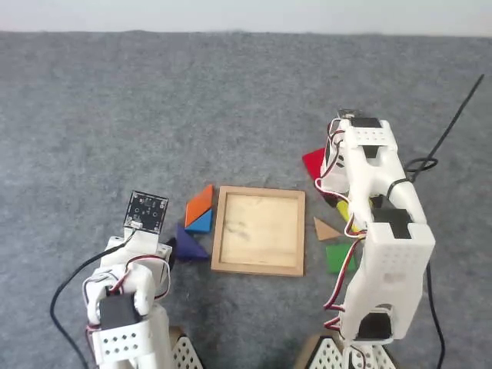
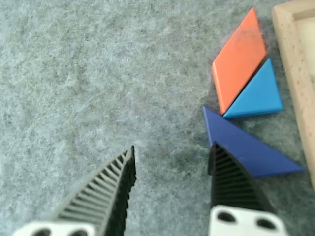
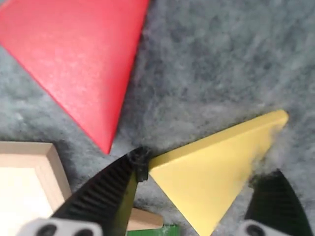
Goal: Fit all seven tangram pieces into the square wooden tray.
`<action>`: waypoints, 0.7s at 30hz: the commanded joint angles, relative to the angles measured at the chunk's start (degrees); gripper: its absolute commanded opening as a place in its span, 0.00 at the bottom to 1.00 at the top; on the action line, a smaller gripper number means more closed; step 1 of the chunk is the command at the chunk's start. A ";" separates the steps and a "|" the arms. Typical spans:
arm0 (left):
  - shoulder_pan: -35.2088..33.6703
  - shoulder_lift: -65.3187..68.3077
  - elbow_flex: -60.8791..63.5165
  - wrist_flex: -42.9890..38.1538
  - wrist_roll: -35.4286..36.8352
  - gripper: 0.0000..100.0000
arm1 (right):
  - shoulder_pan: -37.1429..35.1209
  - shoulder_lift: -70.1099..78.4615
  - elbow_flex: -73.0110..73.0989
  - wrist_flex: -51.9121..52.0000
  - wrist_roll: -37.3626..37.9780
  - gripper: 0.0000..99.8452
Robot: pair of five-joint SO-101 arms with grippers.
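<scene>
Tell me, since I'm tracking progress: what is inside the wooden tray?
Just its bare wooden floor; no tangram piece lies inside the wooden tray. In the high view nothing covers its inside, so no corner is hidden.

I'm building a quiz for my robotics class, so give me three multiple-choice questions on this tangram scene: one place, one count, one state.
1. Where is the orange piece relative to the tray? A) inside it B) beside it on the carpet C) leaning on its rim
2. How many pieces lie in the tray? A) none B) three C) seven
3. The right tool is: A) shut on the tray's rim B) open astride the yellow triangle C) shut on nothing
Answers: B, it lies flat outside the rim; A, the tray's floor is bare; B, its fingers stand apart, one each side of the triangle.
</scene>
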 commanded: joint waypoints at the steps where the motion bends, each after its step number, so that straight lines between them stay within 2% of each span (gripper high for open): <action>1: 0.00 0.18 -0.40 0.35 -0.53 0.23 | -0.04 0.22 -0.09 1.36 3.08 0.33; 15: 0.00 0.18 -0.40 0.35 -0.53 0.23 | 1.98 0.31 -2.55 5.05 8.53 0.32; 21: 0.00 0.18 -0.40 0.35 -0.53 0.23 | 2.15 0.31 -2.73 5.05 10.99 0.18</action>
